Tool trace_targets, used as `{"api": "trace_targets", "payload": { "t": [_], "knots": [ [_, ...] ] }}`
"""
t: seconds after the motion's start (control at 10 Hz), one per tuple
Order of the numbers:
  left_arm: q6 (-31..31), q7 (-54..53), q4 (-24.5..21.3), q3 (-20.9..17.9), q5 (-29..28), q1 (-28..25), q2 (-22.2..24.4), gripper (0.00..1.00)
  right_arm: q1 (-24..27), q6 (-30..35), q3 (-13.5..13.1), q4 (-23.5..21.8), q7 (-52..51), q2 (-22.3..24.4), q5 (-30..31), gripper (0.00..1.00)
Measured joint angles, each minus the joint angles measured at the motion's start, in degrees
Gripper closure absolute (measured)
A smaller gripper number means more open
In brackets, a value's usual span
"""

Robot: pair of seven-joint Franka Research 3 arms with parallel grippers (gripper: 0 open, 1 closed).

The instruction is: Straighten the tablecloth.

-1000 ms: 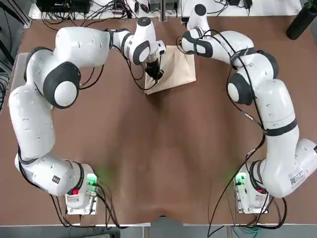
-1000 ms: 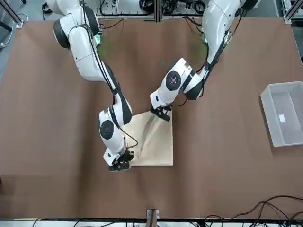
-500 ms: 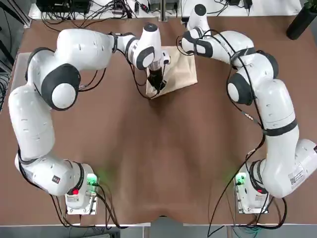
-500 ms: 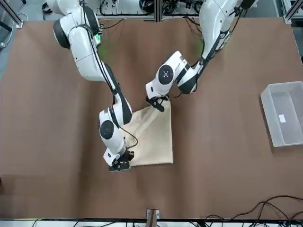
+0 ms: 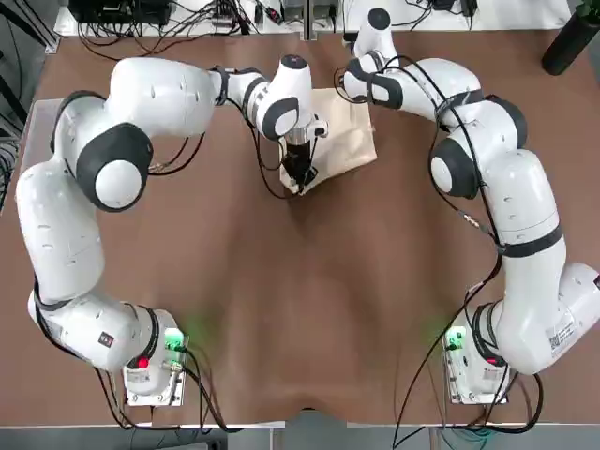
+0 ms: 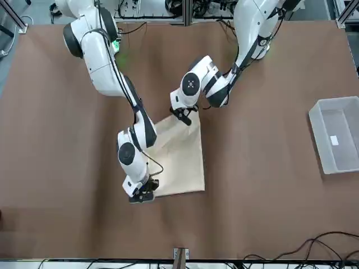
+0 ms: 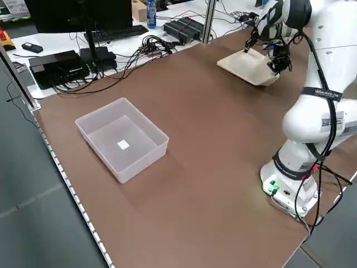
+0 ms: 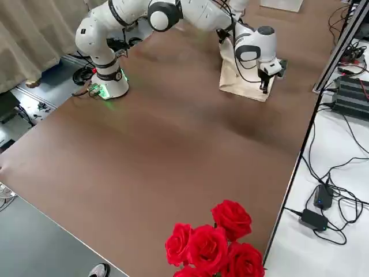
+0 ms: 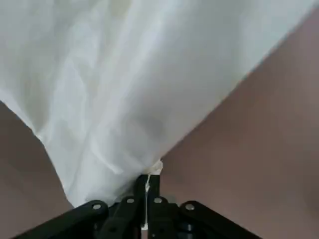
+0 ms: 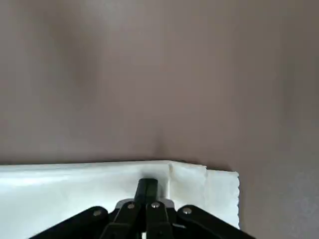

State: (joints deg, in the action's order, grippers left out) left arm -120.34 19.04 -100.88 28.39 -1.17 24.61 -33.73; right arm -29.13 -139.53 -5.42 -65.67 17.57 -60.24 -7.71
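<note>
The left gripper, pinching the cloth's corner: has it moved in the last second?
Yes. The left gripper has pulled its tablecloth corner toward the robot's bases, away from the parked right gripper.

There is one tablecloth (image 6: pixel 179 162), a single cream sheet. There are two white robot arms, each ending in one gripper: the left gripper (image 6: pixel 184 115) and the right gripper (image 6: pixel 143 195), two in all (both pinched onto corners of the sheet). One brown table covering (image 5: pixel 300 300) spans the table. One clear plastic bin (image 7: pixel 122 138) sits off to the side, with one small white slip inside it. Several red roses (image 8: pixel 216 242) show in the right side view, and one blue-capped bottle (image 7: pixel 152 12) in the left side view.
</note>
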Motion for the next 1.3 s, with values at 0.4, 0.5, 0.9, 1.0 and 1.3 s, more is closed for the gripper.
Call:
{"api": "trace_targets", "payload": {
  "t": [0.4,0.5,0.9,1.0,1.3],
  "knots": [
    [2.13,0.0,-0.33,1.48,0.0,0.24,-0.05,0.96,0.0,-0.07,0.0,-0.01,0.0,0.0,0.0,0.99],
    [2.15,0.02,-0.39,1.47,0.02,0.23,-0.17,0.94,0.0,-0.07,0.0,-0.01,0.0,-0.01,0.0,0.99],
    [2.65,0.46,1.34,1.39,0.44,-0.43,-0.33,0.47,0.01,-0.21,-0.03,-0.02,-0.05,-0.03,0.04,0.94],
    [3.15,1.36,2.86,1.27,0.44,-0.92,-0.21,0.32,0.01,-0.26,-0.02,-0.03,-0.05,-0.05,0.04,0.88],
    [5.73,2.65,5.76,0.96,0.34,-6.82,2.77,0.0,0.29,-1.21,-0.34,0.05,-0.05,-0.05,0.03,0.42]
  ]
}}
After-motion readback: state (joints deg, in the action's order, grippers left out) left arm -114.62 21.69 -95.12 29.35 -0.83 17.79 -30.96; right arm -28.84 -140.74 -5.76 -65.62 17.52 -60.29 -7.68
